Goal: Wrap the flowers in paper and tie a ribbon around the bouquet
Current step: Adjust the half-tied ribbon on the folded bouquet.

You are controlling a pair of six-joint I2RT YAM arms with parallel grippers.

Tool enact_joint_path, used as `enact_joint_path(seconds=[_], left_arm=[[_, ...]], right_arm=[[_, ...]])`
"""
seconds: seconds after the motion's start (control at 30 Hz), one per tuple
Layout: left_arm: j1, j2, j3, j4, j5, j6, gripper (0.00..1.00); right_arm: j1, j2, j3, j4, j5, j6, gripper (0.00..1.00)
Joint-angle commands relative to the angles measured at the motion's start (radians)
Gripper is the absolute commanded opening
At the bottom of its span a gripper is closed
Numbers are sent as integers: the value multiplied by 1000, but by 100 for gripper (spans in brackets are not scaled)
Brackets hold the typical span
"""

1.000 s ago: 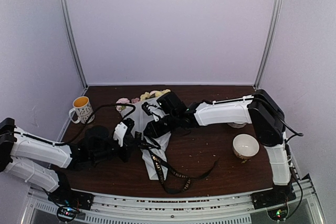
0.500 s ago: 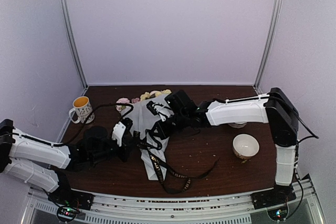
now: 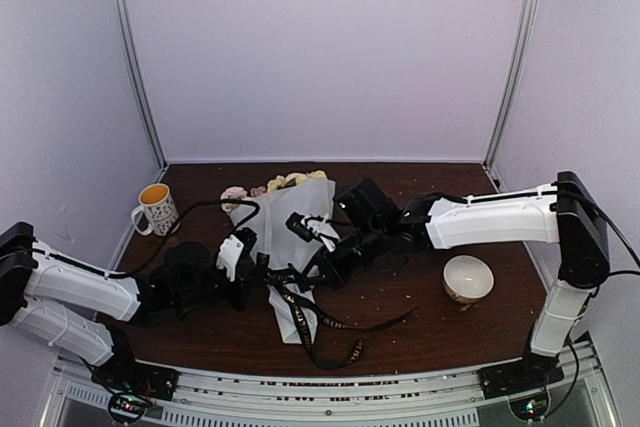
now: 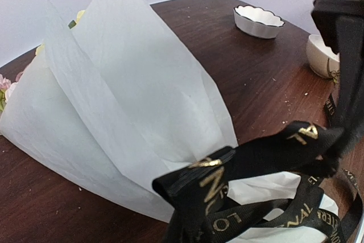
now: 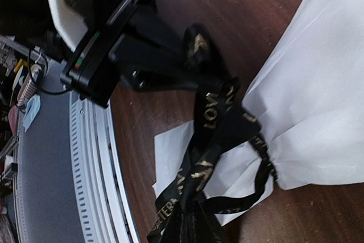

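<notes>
Brown worktop point(image 3: 450, 337): left pincer point(image 3: 258, 281) and right pincer point(image 3: 316, 272) each pinch the ribbon point(image 4: 227, 166) at the bouquet point(image 3: 290, 222) neck; best pull outward evenly, gently.

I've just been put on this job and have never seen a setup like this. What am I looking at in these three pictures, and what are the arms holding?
These are two white robot arms, a left arm and a right arm, bolted at the near table edge. Each ends in a two-finger gripper. The wide picture comes from a fixed camera above and behind them. The other two come from cameras on the left and right wrists. On the table lie a paper bouquet with flowers at its far end, a ribbon looped round its narrow end, a mug, a bowl and a shallow dish. The left gripper and right gripper are shut, each apparently pinching the ribbon.
</notes>
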Motion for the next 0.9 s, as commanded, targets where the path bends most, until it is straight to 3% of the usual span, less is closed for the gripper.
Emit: enact_joint_path(seconds=[0.0,0.13,0.37,0.73,0.87], left_arm=[[7,16,24,63,8,9,0],[7,21,25,56,3,11,0],[7,21,27,48,2,15,0],[7,-10,10,49,3,9,0],[7,-14,8,49,4,1,0]], right_arm=[[30,12,-6,-90,-86,-80,0],[31,10,-10,-116,-136,-102,5],[0,-29,55,-289,-58,-229,31],[-30,-15,62,-247,103,-143,39],[-16,-90,-12,-163,148,-109,38]])
